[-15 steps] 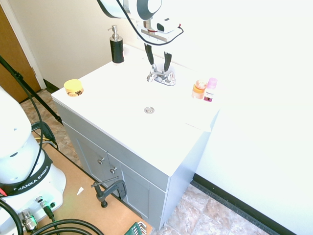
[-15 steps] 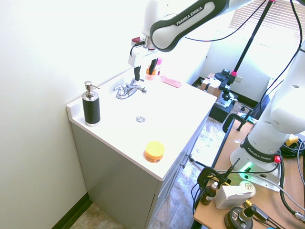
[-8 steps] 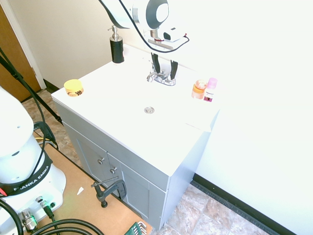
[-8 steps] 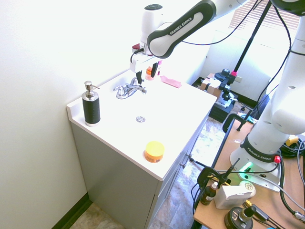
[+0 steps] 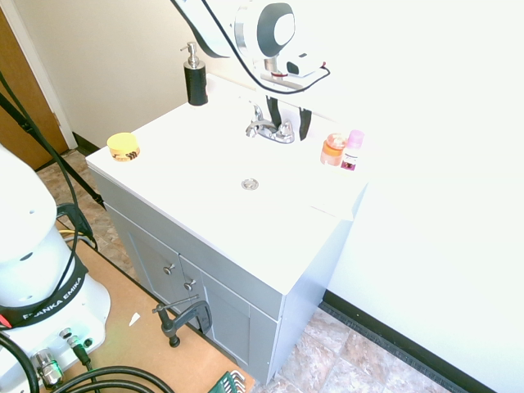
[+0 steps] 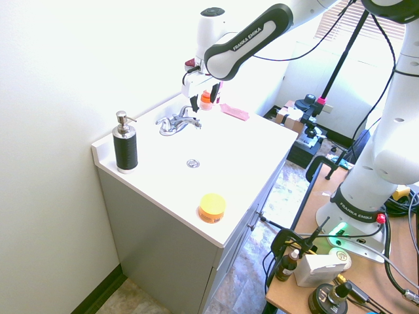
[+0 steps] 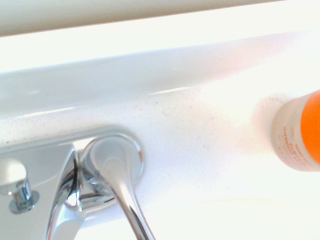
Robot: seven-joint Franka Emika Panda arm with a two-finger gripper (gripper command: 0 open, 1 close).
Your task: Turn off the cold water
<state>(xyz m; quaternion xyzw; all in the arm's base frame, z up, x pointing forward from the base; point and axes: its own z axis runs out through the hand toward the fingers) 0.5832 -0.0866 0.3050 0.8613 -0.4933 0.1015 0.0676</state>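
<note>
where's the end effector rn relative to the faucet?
In the first exterior view the end effector hangs open over the faucet, at its end nearer the orange bottle, fingers straddling that side's handle, well away from the soap pump.

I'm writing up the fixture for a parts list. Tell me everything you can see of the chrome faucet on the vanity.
The chrome faucet is small, shiny and mirror-like, apparently polished metal. It has a short spout and two lever handles on one flat base plate, and it stands upright at the back of the white vanity top, behind the drain. No water shows at the spout. The wrist view shows one lever rising from a round hub. The tool, open, hangs at its end nearer the orange bottle; whether they touch is unclear.
</note>
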